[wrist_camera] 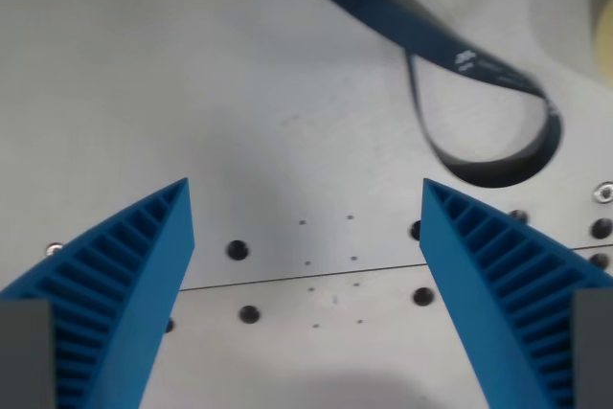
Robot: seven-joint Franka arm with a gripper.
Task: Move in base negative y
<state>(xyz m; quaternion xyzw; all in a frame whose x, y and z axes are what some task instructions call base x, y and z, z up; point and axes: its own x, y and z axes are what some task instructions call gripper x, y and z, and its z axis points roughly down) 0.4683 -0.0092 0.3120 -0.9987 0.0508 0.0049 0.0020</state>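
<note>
The claw [305, 193] stands wide apart with nothing between its two blue, ribbed, wedge-shaped fingers [115, 275], which rise from the lower left and lower right of the frame. Beneath lies a smooth grey metal surface [144, 93] with dark round holes and a thin seam. A dark blue printed strap [450, 55] loops flat across the upper right.
</note>
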